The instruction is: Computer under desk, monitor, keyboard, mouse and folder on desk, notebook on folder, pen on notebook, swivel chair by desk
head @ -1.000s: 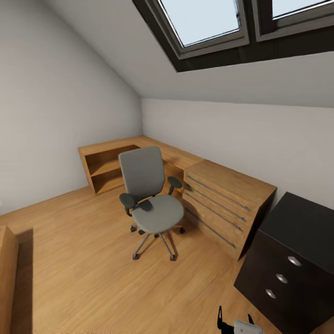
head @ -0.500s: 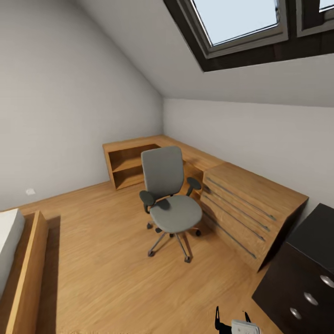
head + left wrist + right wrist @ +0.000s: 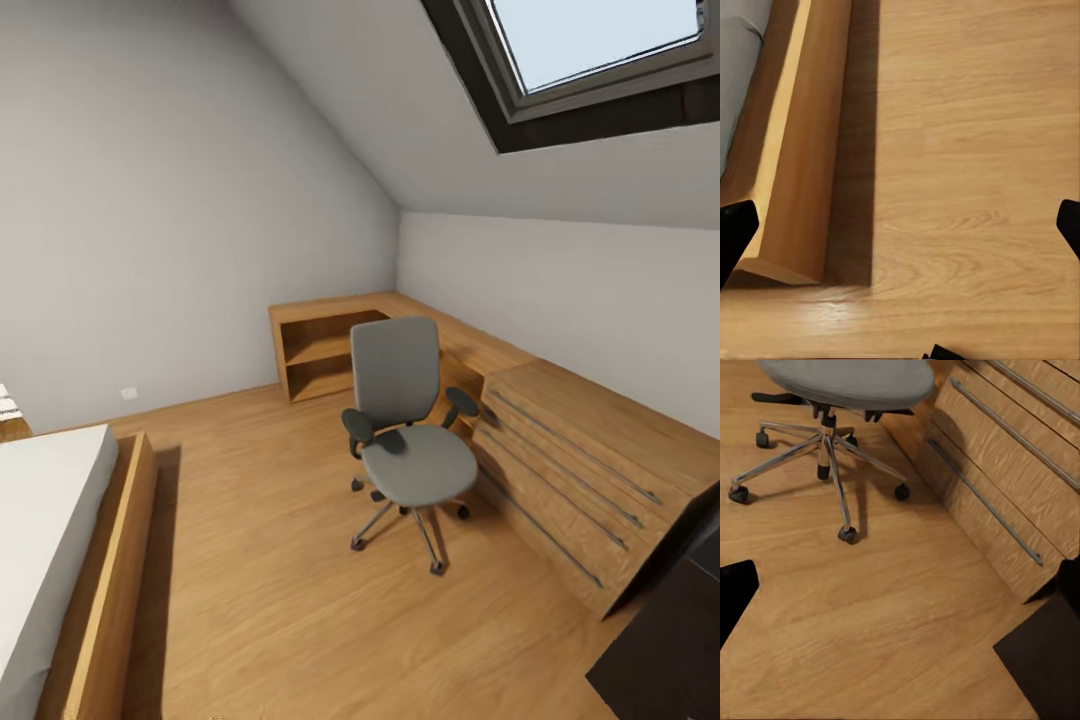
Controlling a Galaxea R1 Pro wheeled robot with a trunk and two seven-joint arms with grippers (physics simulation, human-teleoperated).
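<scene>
Between the earlier head views and this one, the whole picture had slid rightward: the camera had swung left, so a bed with its wooden frame entered at the left and the dark cabinet shrank to the lower right corner. The furniture itself had not moved.

Left to right: the bed; bare wooden floor; the swivel chair, seat bare with no folder visible on it, standing just beside the corner desk; then the wooden drawer unit. No computer, monitor, keyboard, mouse, notebook or pen showed on the desk.

Risks, as judged: if the turn continued, the base could clip the bed frame, which lay close below the left arm, or the chair's castors, near the right arm; the task's small items remained unlocated.

Left gripper: fingertips wide apart at the frame edges, holding nothing. Right gripper: likewise spread and empty, touching nothing.
</scene>
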